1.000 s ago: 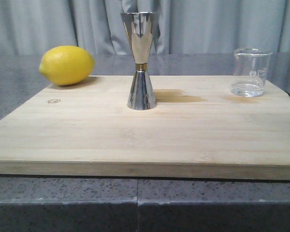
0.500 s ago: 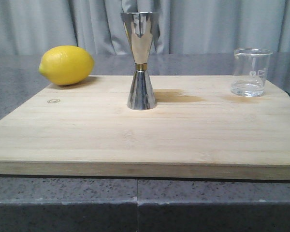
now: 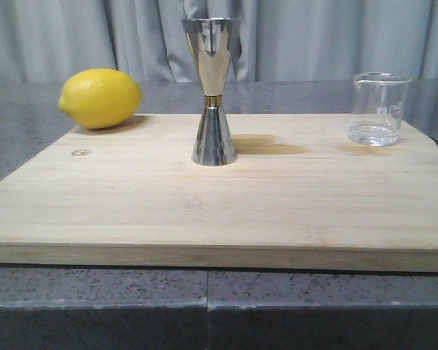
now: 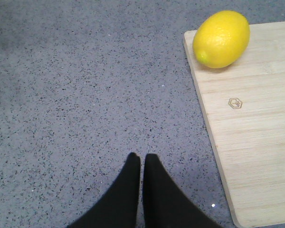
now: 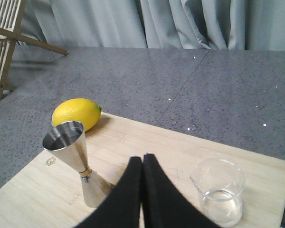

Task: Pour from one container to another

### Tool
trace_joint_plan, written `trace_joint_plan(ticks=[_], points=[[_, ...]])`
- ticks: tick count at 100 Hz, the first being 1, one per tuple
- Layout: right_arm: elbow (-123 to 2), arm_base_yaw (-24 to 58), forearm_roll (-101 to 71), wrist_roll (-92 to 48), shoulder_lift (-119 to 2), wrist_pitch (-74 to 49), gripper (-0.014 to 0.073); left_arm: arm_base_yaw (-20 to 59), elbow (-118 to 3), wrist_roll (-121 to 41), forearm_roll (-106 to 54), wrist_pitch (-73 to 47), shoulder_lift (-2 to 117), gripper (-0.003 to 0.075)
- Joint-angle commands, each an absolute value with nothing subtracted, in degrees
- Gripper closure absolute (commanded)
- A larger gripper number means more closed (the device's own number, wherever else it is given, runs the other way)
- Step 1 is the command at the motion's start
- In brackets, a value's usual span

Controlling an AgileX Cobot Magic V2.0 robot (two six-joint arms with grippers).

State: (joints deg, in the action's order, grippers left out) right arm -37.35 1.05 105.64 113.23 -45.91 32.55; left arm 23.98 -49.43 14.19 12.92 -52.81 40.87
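A clear glass beaker (image 3: 378, 108) with a little clear liquid stands upright at the back right of the wooden board (image 3: 219, 211). The tall steel jigger (image 3: 212, 91), gold-banded at its waist, stands near the board's back middle. In the right wrist view my right gripper (image 5: 142, 156) is shut and empty, raised over the board between the jigger (image 5: 78, 161) and the beaker (image 5: 219, 197). My left gripper (image 4: 141, 156) is shut and empty over the grey counter, off the board's left edge. Neither gripper shows in the front view.
A yellow lemon (image 3: 100, 98) lies at the board's back left corner, also the lemon (image 4: 222, 39) in the left wrist view. The speckled grey counter (image 4: 85, 95) surrounds the board. A wooden slatted rack (image 5: 4, 38) stands far off, with grey curtains (image 3: 314, 36) behind.
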Motion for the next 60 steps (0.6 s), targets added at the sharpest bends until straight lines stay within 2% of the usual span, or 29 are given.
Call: trace_joint_plan(ticks=[1, 44, 60], points=[[-39.4, 0.7, 106.6, 113.2, -45.7, 30.8, 0.0665, 24.3, -50.7, 14.8, 13.9, -49.0, 40.8, 0.0739], [-39.4, 0.7, 106.6, 113.2, -45.7, 30.8, 0.0665, 24.1, -50.3, 14.7, 12.3, -48.3, 40.5, 0.0739], [-39.4, 0.7, 106.6, 113.2, -45.7, 30.8, 0.0665, 18.1, -45.4, 5.2, 3.7, -42.5, 36.4, 0.0739]])
